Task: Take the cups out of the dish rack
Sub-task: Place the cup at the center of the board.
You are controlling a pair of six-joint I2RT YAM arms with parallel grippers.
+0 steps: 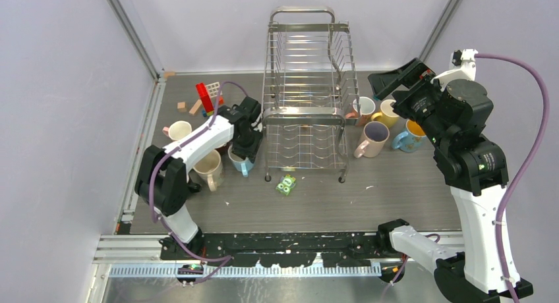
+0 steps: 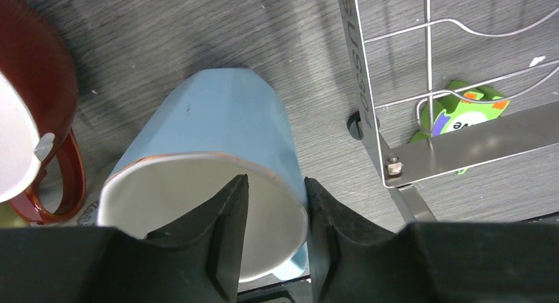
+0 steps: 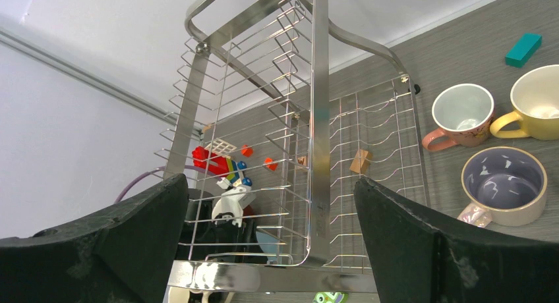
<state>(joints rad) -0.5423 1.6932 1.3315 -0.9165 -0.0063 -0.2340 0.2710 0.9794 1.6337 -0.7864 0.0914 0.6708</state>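
Note:
The silver two-tier dish rack [image 1: 306, 99] stands mid-table, and I see no cups in it. My left gripper [image 1: 246, 150] is low beside the rack's left side. In the left wrist view, my left gripper [image 2: 275, 181] straddles the wall of a light blue mug [image 2: 211, 125]. One finger is inside the mug, the other is against its outside, and the jaws stand a little apart. My right gripper [image 1: 394, 79] is wide open and empty, raised to the right of the rack. It faces the rack [image 3: 320, 118] in the right wrist view.
A pale mug [image 1: 179, 130], a cream mug [image 1: 208, 168] and a dark red mug [image 2: 39, 72] sit left of the rack. A salmon mug [image 1: 363, 107], a yellow mug [image 1: 387, 112], a pink mug [image 1: 373, 138] and a blue mug [image 1: 410, 137] sit on its right. A green packet [image 1: 286, 184] lies in front. Toy blocks [image 1: 205, 95] are at the back left.

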